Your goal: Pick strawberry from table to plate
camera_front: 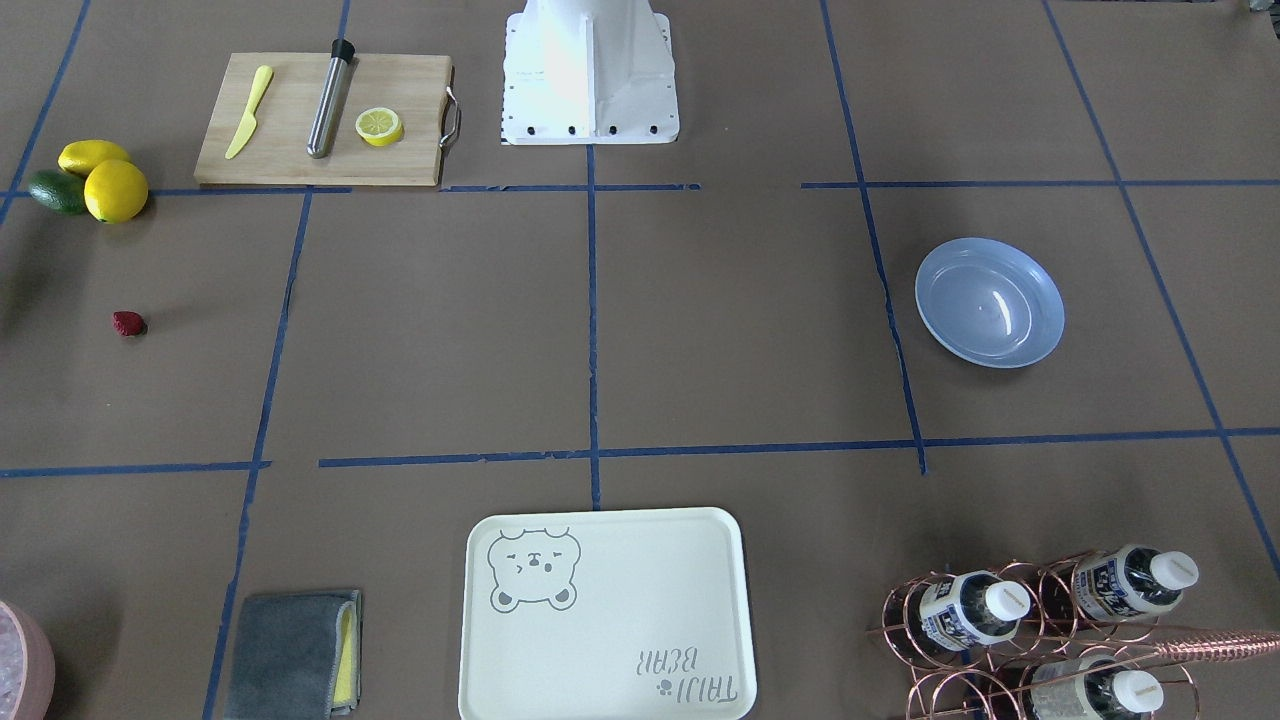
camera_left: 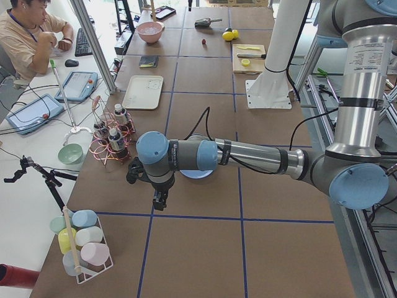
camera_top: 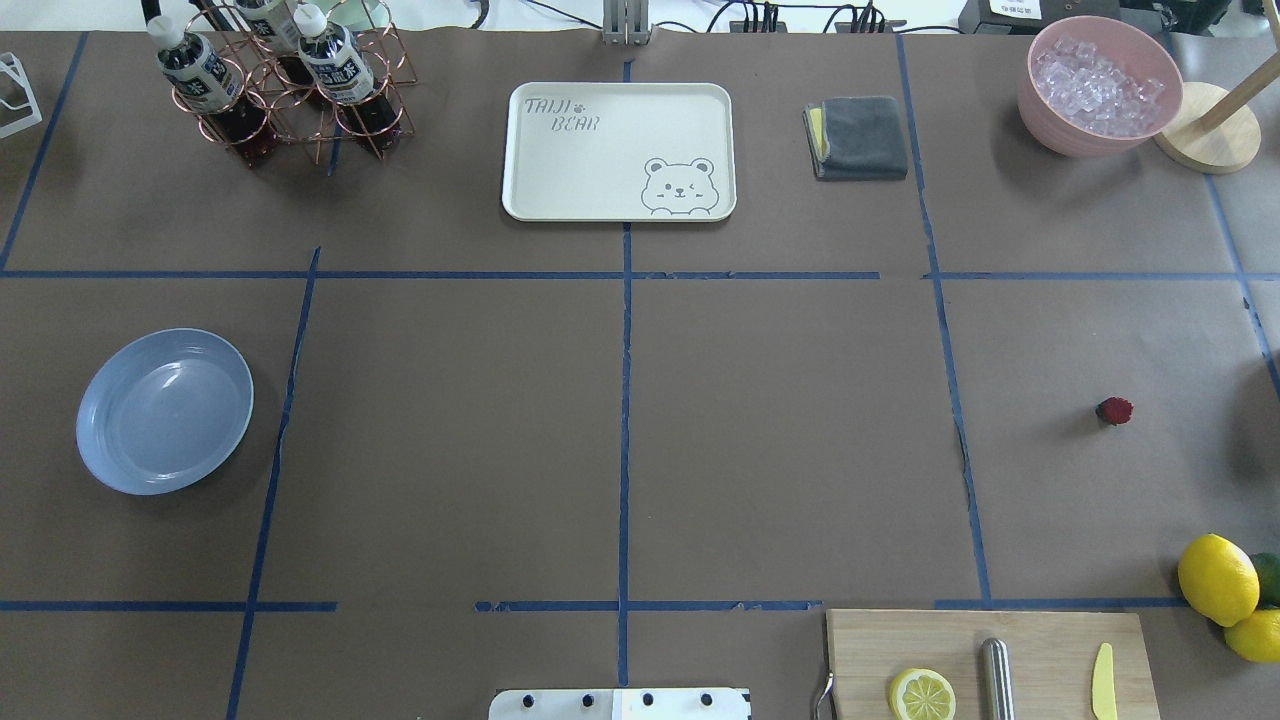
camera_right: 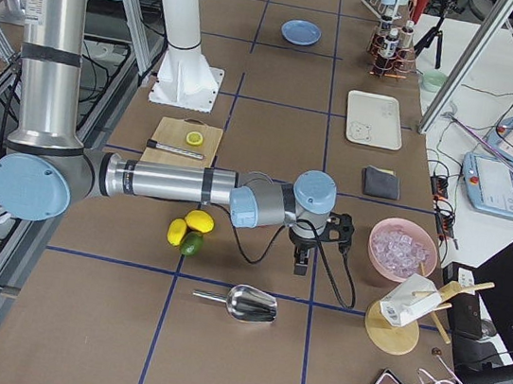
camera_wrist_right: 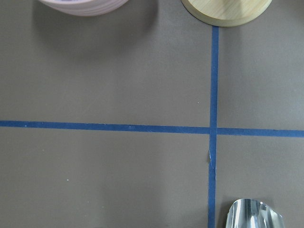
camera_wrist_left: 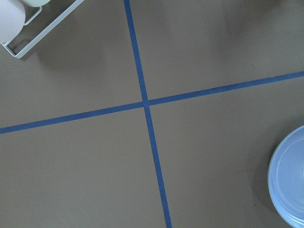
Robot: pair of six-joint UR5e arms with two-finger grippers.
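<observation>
Cutting board [camera_top: 1040,640] lies nearest the robot on the right of the counter [camera_top: 780,440], carrying a lemon half [camera_top: 922,694], a metal rod [camera_top: 996,680] and a yellow knife [camera_top: 1102,682]. Just right of it, two whole lemons [camera_top: 1217,579] touch a green lime [camera_top: 1268,577]. A little farther out on the right, the strawberry [camera_top: 1113,410] rests alone on bare brown paper, clear of the blue tape lines. Level with it but at the far left, well apart, the light blue plate [camera_top: 165,410] holds nothing. The left end effector [camera_left: 160,200] hangs pointing down above the counter just past the plate, towards the left end; the side view alone shows it, so I cannot tell whether it is released or clenched. The right end effector [camera_right: 302,261] hangs over the right end of the counter, near a metal scoop [camera_right: 243,301] and a pink bowl [camera_right: 403,251] of ice, and its state likewise cannot be told. Along the far edge stand a bottle rack [camera_top: 300,120] on the left, a cream bear-print tray [camera_top: 600,160] in the middle and a folded grey cloth [camera_top: 862,137] to its right.
</observation>
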